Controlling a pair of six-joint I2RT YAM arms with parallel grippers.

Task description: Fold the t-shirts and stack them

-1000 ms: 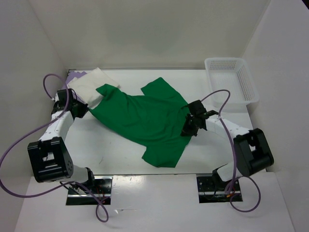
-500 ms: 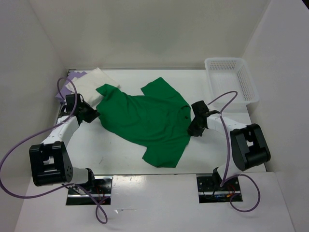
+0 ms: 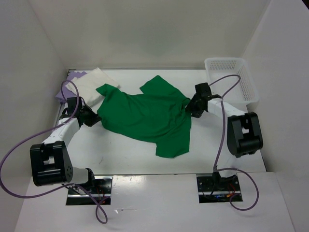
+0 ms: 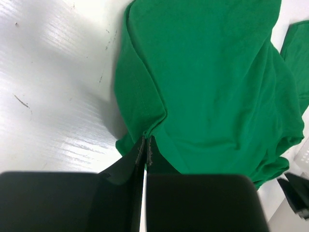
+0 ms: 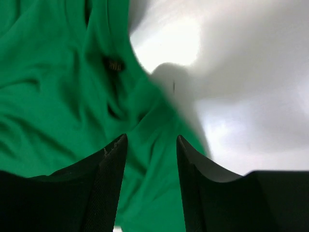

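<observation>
The right end effector (image 3: 194,107), clamped a second ago on the right edge of the green t-shirt (image 3: 145,118), now stands released with its jaws parted, hovering farther back over the cloth near the collar. The left end effector (image 3: 91,117) stays clenched on the shirt's left edge and has slid inward. The shirt lies spread mid-bench (image 3: 111,154), its near flap drawn rightward, with the cream t-shirt (image 3: 92,82) and lavender t-shirt (image 3: 72,77) at the far-left corner.

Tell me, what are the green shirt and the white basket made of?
Bright green t-shirt: looks like soft matte cloth; it wrinkles and shows a stitched hem.
White mesh basket: probably stiff plastic, with straight walls and a regular grid of holes.
</observation>
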